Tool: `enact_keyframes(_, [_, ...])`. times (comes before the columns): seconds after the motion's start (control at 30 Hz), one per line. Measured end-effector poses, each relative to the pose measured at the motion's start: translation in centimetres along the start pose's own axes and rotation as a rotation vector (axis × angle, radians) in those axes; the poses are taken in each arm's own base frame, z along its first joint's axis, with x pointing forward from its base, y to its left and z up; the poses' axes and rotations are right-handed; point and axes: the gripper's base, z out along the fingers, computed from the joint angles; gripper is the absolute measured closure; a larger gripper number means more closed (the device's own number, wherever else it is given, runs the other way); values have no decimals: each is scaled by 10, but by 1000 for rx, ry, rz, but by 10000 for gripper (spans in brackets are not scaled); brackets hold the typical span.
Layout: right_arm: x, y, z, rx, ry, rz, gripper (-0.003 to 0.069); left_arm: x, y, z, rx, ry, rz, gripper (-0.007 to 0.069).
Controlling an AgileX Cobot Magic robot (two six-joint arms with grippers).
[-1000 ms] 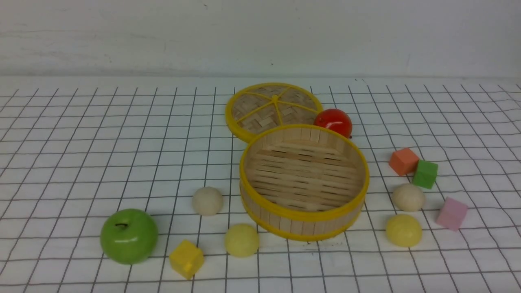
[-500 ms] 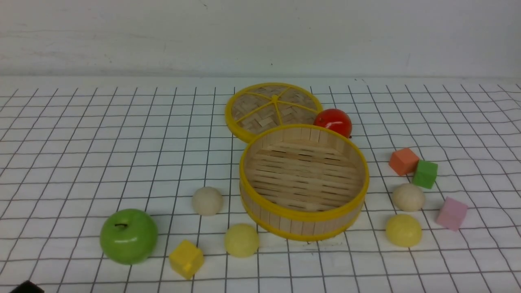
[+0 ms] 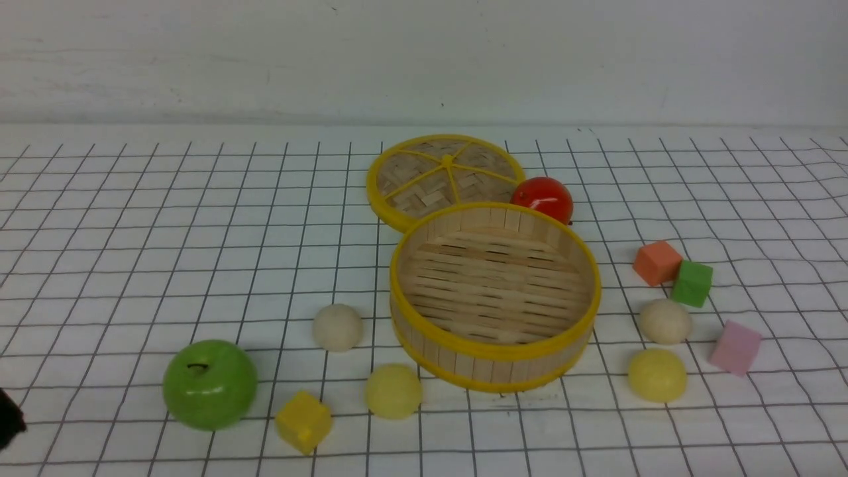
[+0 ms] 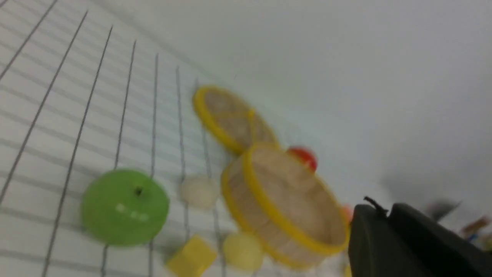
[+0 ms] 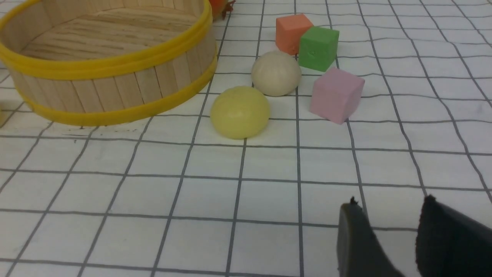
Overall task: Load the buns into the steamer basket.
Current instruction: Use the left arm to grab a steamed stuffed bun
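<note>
The steamer basket stands mid-table with a bare slatted floor. Several buns lie on the cloth around it: a cream one and a pale yellow one to its left, a cream one and a pale yellow one to its right. My left gripper is shut on nothing, in the air well short of the basket; only a dark sliver of it shows in the front view. My right gripper is open and empty, low over the cloth, short of the yellow bun and the cream bun.
The woven lid and a red fruit lie behind the basket. A green apple and a yellow cube sit at the front left. Orange, green and pink cubes crowd the right-hand buns.
A dark part of my left gripper has come into the front view at the lower left edge and risen. The buns, the basket and the rest have not moved.
</note>
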Motion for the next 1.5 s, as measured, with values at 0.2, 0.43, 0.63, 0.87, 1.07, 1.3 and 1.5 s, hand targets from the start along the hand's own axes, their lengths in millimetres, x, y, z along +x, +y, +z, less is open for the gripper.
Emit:
enact_keyframes(0.2, [0,0,0,0,0,0,420,-27,-14,45,-231,527,143,638])
enact_keyframes(0.43, [0,0,0,0,0,0,420,-37,-1,131,-304,794,207,638])
enact_keyframes(0.63, [0,0,0,0,0,0,420,-12,-34,173,-181,898,344,638])
enact_keyframes(0.87, [0,0,0,0,0,0,420,24,-77,231,-181,1007,493,638])
enact_keyframes(1.07, [0,0,0,0,0,0,420,41,-83,283,-196,1028,534,636])
enact_keyframes(1.3, [0,0,0,0,0,0,420,61,-78,323,-174,1053,594,525])
enact_keyframes(1.5, [0,0,0,0,0,0,420,80,-65,345,-207,1088,633,378])
